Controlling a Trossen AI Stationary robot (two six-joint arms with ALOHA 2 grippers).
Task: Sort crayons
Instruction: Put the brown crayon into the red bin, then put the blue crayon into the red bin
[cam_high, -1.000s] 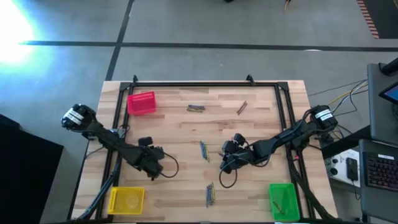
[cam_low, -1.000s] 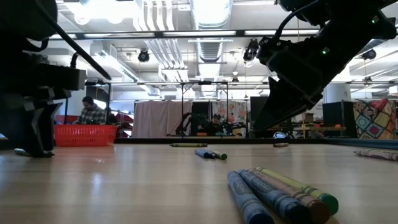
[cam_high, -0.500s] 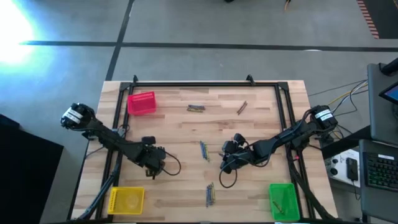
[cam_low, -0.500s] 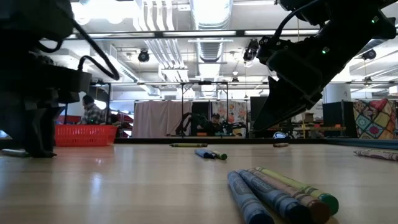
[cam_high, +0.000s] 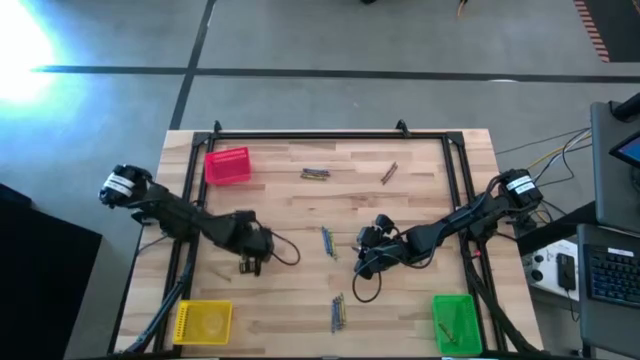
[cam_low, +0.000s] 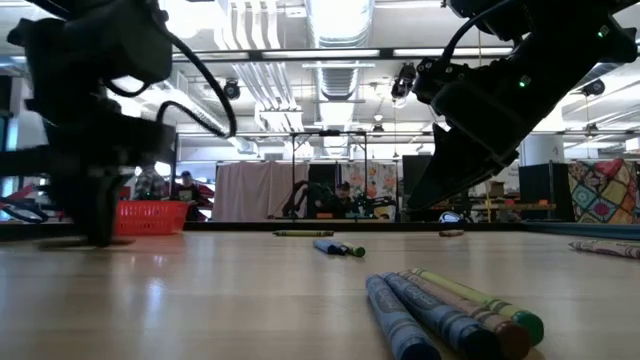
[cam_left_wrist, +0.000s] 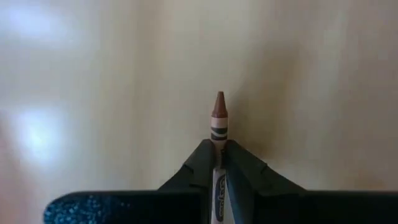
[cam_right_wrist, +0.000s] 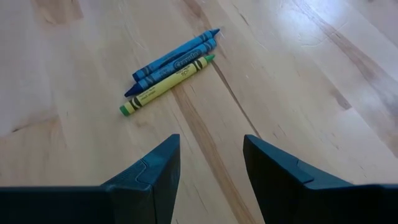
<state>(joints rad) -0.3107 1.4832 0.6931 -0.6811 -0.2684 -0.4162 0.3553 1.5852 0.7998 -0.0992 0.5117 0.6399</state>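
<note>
My left gripper stands at the table's left middle, shut on a brown-red crayon whose tip sticks out past the fingertips. My right gripper hovers open near the middle. Ahead of it lie two blue crayons and a yellow-green crayon flat on the wood, the same cluster as in the high view. Other crayons lie in a cluster near the front, in one at the far side, and as a single brown one. My left gripper pinches the crayon's wrapped shaft between its two fingers, behind the bare tip. The crayon lies along the fingers, tip pointing forward beyond them. The fingers reach down to the table. Whether the crayon is clear of the wood I cannot tell.
A red bin stands at the far left, a yellow bin at the near left, a green bin at the near right. A black frame runs along the table's edges. People sit in the room beyond.
My left gripper has moved a little toward the table's right and far side. My right arm has kept still.
</note>
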